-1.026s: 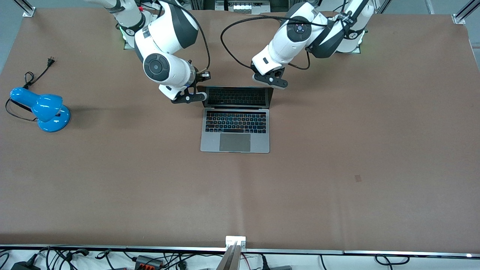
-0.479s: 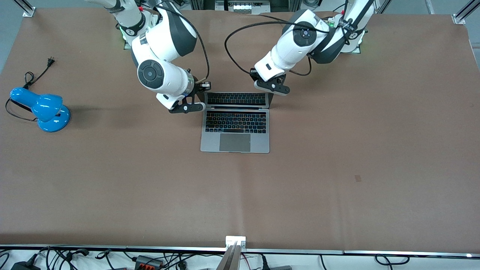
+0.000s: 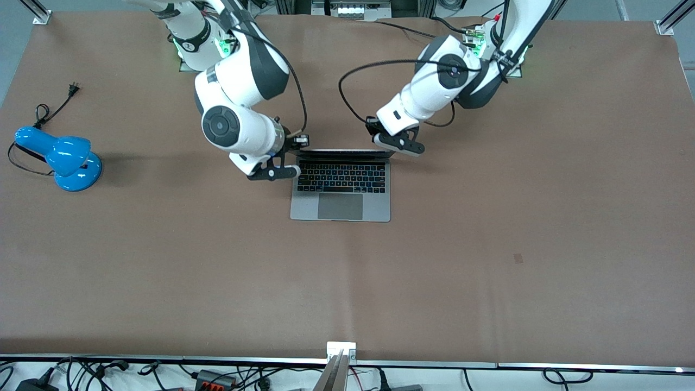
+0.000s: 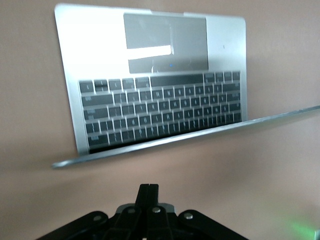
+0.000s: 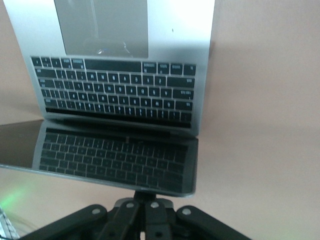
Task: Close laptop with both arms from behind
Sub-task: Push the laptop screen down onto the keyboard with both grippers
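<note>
The silver-grey laptop (image 3: 340, 206) lies in the middle of the table with its lid roughly upright and the black keyboard uncovered. In the front view only the lid's thin upper edge shows. My right gripper (image 3: 278, 172) is shut and sits at the lid's corner toward the right arm's end. In the right wrist view its fingertips (image 5: 147, 196) are tucked against the upper edge of the lid above the dark screen (image 5: 115, 157). My left gripper (image 3: 399, 142) is shut at the lid's other corner. In the left wrist view its fingertips (image 4: 148, 188) sit a little short of the lid's edge (image 4: 185, 138).
A blue desk lamp (image 3: 62, 157) with a black cord and plug (image 3: 57, 103) stands near the right arm's end of the brown table (image 3: 488, 244). Loose cables lie along the table's front rail (image 3: 217, 374).
The lid has swung from fairly open to roughly upright. Both grippers have moved toward the front camera with it.
</note>
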